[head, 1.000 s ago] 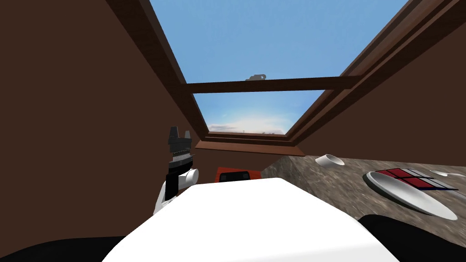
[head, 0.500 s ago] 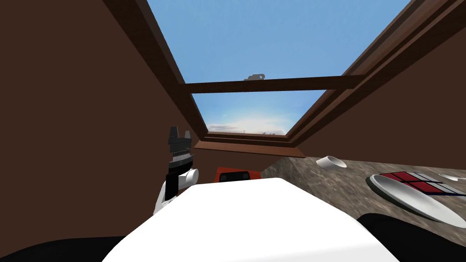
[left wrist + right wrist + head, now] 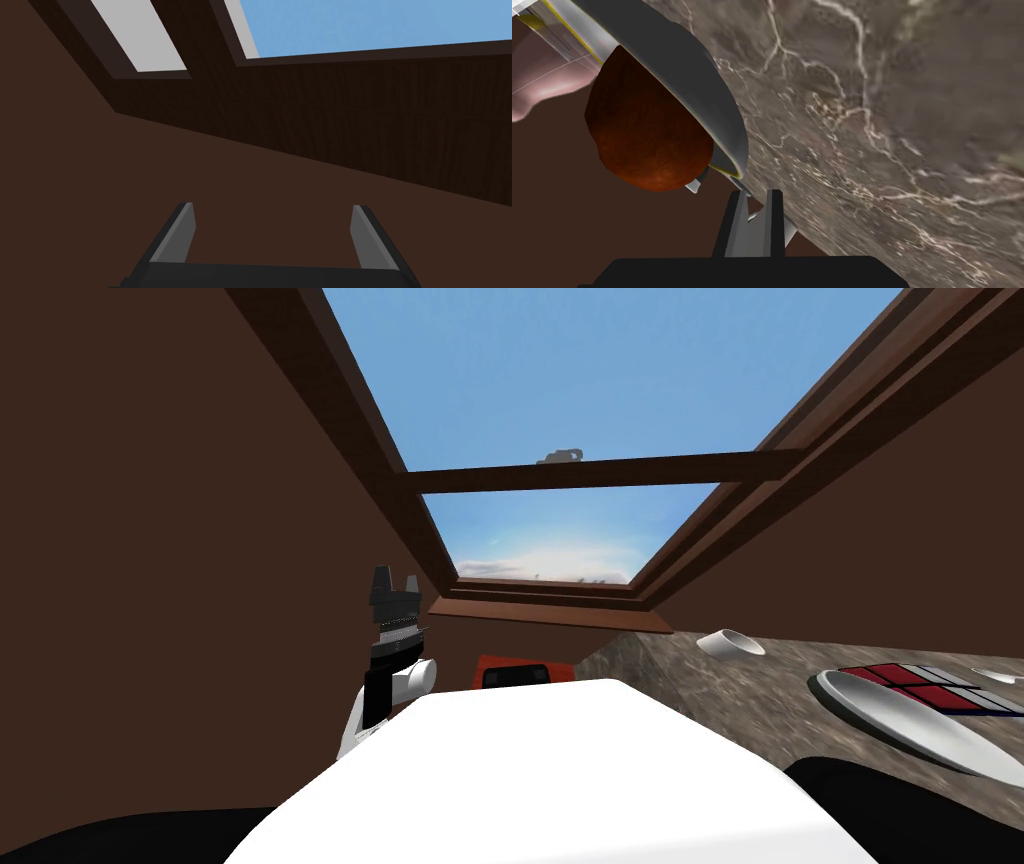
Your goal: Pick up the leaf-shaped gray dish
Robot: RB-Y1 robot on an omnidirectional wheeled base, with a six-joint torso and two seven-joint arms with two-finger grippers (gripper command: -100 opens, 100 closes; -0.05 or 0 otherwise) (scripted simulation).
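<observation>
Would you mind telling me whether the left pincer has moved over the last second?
No. In the head view the left pincer sits at the same spot just left of the window sill as before, raised and open.

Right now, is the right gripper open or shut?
Shut. In the right wrist view the right gripper has its fingers close together, holding nothing.

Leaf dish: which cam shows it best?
Head view: leaf dish is out of sight. Right wrist view has it close, edge-on, right gripper shut near its tip. Left gripper, open, points elsewhere.
</observation>
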